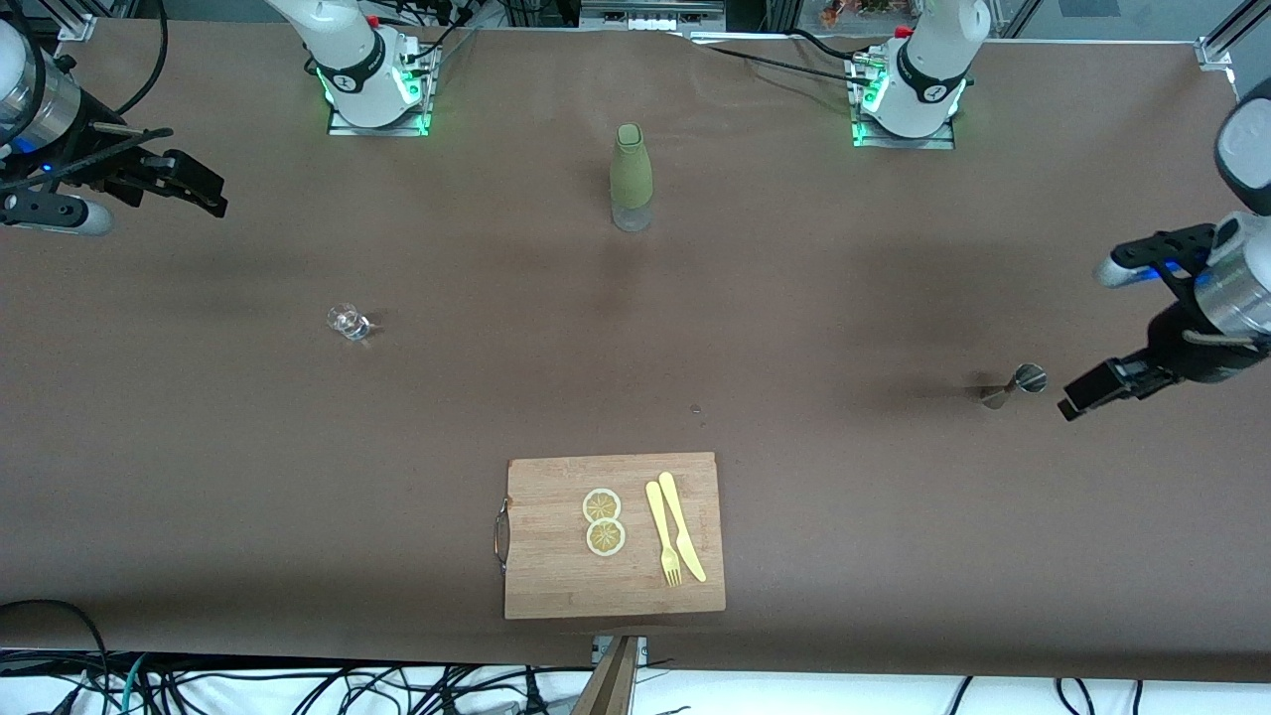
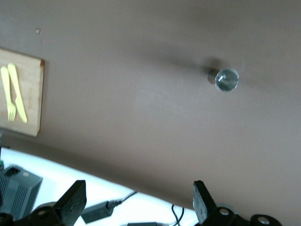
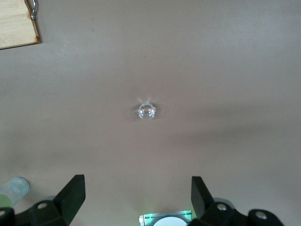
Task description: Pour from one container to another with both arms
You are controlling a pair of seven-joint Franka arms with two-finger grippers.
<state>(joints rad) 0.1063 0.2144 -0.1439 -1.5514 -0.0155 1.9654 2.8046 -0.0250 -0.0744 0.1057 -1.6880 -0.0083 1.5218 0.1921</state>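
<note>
Left gripper (image 1: 1074,401) jaws apart, holding nothing, up in the air at the left arm's end of the surface (image 1: 844,298), well clear of the jigger (image 1: 1013,384). In the left wrist view the gripper (image 2: 138,200) shows two black fingers (image 2: 70,200) spread wide, with the jigger (image 2: 225,79) well clear of them.

Right gripper (image 1: 189,184) jaws apart, empty, raised over the right arm's end of the surface, well apart from the glass (image 1: 349,321). Right wrist view: gripper (image 3: 138,197) with fingers (image 3: 70,195) wide apart, glass (image 3: 146,110) standing alone on bare surface, away from them.

Glass upright on the surface toward the right arm's end, transparent, rim glinting. Jigger upright toward the left arm's end, shiny metal, casting a shadow. The two are well apart, at different ends of the surface.

Bottle (image 1: 632,177) with green sleeve stands upright mid-surface between the two arm bases, farther from the front camera than glass and jigger.

Board (image 1: 556,566) lies near the front edge, metal handle on the side toward the right arm's end. On it: two lemon slices (image 1: 603,521) touching each other, and a yellow fork (image 1: 662,531) and knife (image 1: 682,524) side by side next to the slices.
</note>
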